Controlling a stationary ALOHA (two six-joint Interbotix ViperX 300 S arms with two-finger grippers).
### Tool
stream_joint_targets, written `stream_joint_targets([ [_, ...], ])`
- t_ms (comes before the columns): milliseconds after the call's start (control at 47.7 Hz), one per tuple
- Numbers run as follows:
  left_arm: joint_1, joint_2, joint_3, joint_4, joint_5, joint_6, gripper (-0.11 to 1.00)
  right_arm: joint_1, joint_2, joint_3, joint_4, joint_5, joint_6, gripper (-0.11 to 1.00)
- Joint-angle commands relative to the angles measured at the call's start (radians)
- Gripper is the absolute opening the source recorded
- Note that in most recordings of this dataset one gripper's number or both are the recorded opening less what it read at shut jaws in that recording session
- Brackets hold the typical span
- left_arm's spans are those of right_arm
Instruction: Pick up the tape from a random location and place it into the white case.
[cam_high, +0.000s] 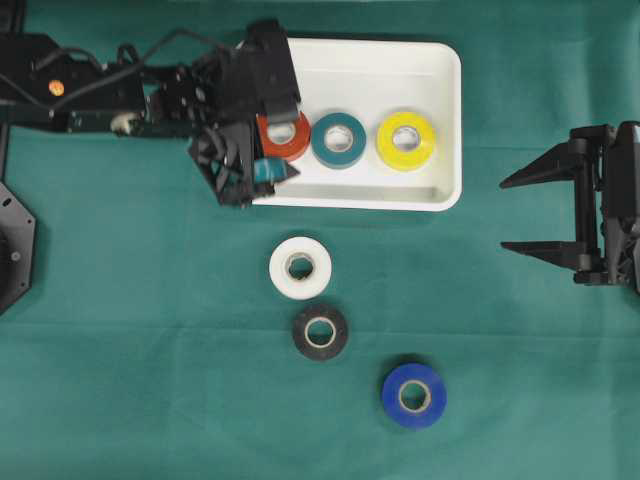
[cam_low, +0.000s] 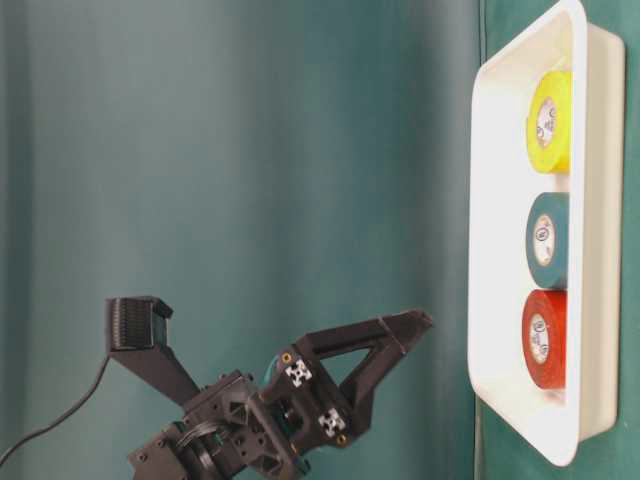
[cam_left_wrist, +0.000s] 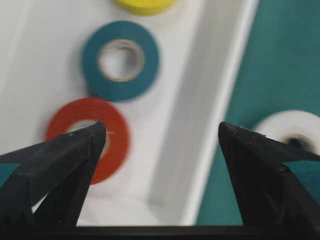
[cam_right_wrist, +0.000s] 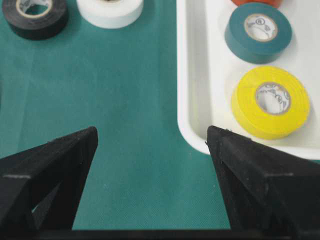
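The white case (cam_high: 380, 70) holds three tape rolls in a row: red (cam_high: 290, 150), teal (cam_high: 338, 140) and yellow (cam_high: 405, 141). On the green cloth in front of it lie a white tape (cam_high: 300, 267), a black tape (cam_high: 320, 331) and a blue tape (cam_high: 414, 395). My left gripper (cam_high: 288, 140) hovers open and empty over the case's left end. In the left wrist view (cam_left_wrist: 162, 130) one finger is over the red roll (cam_left_wrist: 115, 130) and the other past the case's rim. My right gripper (cam_high: 505, 214) stands open and empty at the right, beside the case's corner (cam_right_wrist: 192, 135).
Green cloth covers the table. The left arm (cam_high: 90, 95) and its cables stretch in from the upper left. A black mount (cam_high: 12, 245) sits at the left edge. In the table-level view the case (cam_low: 500, 200) shows with its three rolls.
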Motion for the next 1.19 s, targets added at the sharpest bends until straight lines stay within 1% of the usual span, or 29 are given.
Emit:
stream_joint_targets([
  [0,-0.040,-0.029,-0.009,0.002,-0.008,0.000,0.95,0.000,0.000,-0.026,0.000,-0.003,0.002,0.86],
  [210,-0.146,-0.029,-0.002,0.002,-0.037,0.003,0.95,0.000,0.000,-0.026,0.000,-0.005,0.003,0.86],
  [314,-0.173,-0.034,0.006,0.002,-0.063,0.009,0.95,-0.002,0.000,-0.026,0.000,-0.008,0.003,0.86],
  [503,-0.178,-0.060,0.038,0.002,-0.072,0.015,0.95,0.000,0.000,-0.032,0.000,-0.003,0.003,0.86],
  [733,-0.186,-0.170,0.112,0.002,-0.100,0.015,0.95,0.000,-0.009,-0.040,-0.002,-0.003,0.003,0.86],
  [1174,-0.186,-0.466,0.339,0.000,-0.213,0.014,0.95,0.000,-0.023,-0.052,-0.002,-0.003,0.003,0.86],
])
